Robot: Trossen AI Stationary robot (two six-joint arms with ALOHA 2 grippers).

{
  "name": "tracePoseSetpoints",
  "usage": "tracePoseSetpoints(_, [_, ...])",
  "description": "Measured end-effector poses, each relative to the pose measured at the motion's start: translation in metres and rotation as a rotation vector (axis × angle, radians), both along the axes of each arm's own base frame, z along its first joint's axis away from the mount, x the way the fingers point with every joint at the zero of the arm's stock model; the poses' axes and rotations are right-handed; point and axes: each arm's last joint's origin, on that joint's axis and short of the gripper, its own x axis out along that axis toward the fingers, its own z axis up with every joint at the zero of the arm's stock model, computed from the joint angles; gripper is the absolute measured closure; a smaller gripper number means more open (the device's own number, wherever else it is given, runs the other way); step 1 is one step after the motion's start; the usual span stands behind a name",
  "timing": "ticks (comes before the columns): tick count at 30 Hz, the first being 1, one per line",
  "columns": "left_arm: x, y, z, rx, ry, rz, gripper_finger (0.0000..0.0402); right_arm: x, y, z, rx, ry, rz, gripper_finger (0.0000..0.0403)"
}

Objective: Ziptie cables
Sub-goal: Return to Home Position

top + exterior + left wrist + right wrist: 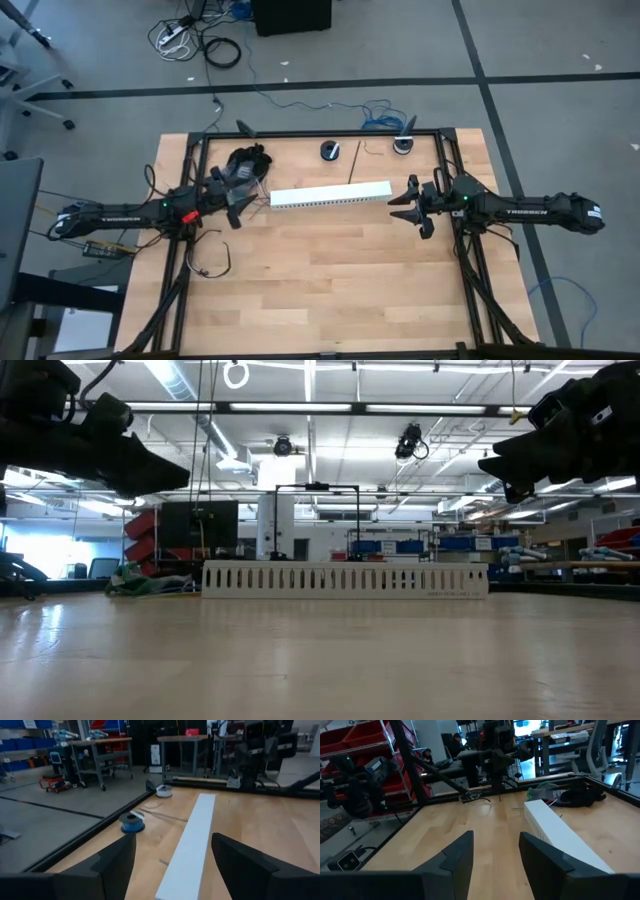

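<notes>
A white slotted duct (pixel 330 195) lies flat on the wooden table, running left to right between both arms. The cables (pixel 248 163) sit in a dark heap on the table by the duct's far left end; the right wrist view shows them (pixel 580 795) beyond the duct (pixel 560 835). My left gripper (pixel 240 208) hovers open and level just off the duct's left end (pixel 187 855), touching nothing. My right gripper (pixel 402 205) hovers open and level off the duct's right end, with nothing between its fingers (pixel 495 860).
Two small spools (pixel 330 150) (pixel 403 145) stand near the table's far edge. A black frame rail (pixel 320 133) runs around the table. A thin loose wire (pixel 215 262) curls on the near left. Bare wood stretches in front of the duct.
</notes>
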Motion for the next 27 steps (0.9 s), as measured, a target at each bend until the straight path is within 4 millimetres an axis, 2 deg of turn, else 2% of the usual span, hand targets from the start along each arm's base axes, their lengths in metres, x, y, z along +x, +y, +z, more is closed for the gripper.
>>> tracePoseSetpoints(10, [-0.005,0.0,-0.007,-0.017,0.064,0.01,0.0147,0.0,0.0,-0.001,-0.016,0.005,-0.001,0.0247])
tracePoseSetpoints(27, [-0.016,-0.003,0.0,0.077,0.015,-0.043,0.0147,0.0,0.0,-0.001,-0.015,0.008,-0.001,0.0245])
